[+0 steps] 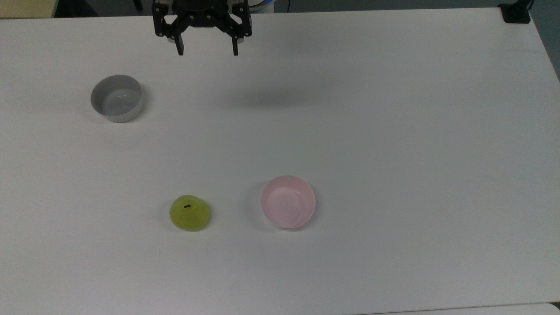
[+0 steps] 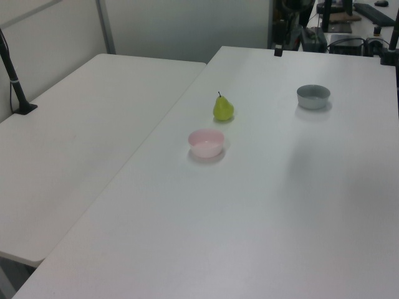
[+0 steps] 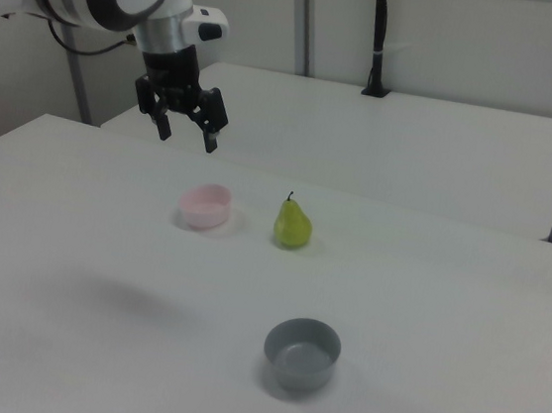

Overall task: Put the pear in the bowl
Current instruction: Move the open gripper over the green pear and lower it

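Note:
The yellow-green pear [image 1: 189,212] stands upright on the white table, its dark stem up, also seen as the pear [image 2: 223,108] and the pear [image 3: 293,224]. The pale pink bowl [image 1: 288,201] sits empty a short way to the top view's right of it; the bowl [image 2: 206,142] and the bowl [image 3: 204,205] show the same gap. My gripper [image 1: 207,51] hangs open with nothing between its fingers, high over the table's far edge in the top view, well away from both. The gripper [image 3: 187,139] is seen up in the air in the right view.
A grey straight-sided bowl [image 1: 117,104] stands empty at the top view's upper left. A second white table [image 2: 75,143] adjoins on the left view's left, with a black pole [image 2: 14,78] on it. A black clamp [image 1: 516,12] sits at the top view's far right corner.

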Controlling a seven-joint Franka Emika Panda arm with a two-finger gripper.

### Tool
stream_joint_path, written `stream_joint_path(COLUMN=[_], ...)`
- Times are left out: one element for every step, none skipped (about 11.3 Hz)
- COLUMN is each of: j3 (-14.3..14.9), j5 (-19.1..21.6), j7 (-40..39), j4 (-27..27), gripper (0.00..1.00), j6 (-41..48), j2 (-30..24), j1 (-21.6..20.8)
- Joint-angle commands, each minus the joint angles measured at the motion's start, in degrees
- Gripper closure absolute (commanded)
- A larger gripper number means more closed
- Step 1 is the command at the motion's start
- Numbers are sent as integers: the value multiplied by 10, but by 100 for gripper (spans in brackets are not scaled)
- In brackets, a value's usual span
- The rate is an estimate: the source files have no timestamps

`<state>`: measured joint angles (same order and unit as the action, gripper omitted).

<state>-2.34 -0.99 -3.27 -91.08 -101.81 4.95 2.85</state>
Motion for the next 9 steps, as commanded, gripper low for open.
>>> stream_joint_path(j3=[2, 2, 3, 3, 3, 3, 3, 3, 3], j5=[-7, -15, -18, -18, -17, -16, -16, -16, -16], j7=[-19, -19, -18, -17, -15, -15, -13, -13, -12], j4=[-5, -5, -5, -5, -5, -5, -5, 3, 11], gripper=[0, 0, 0, 0, 0, 0, 0, 0, 0], j6=[-61, -86, -112, -140, -171, -205, -238, -265, -282], j2=[23, 36, 50, 63, 76, 89, 108, 124, 143], j1=[2, 2, 2, 4, 12, 20, 22, 23, 28])
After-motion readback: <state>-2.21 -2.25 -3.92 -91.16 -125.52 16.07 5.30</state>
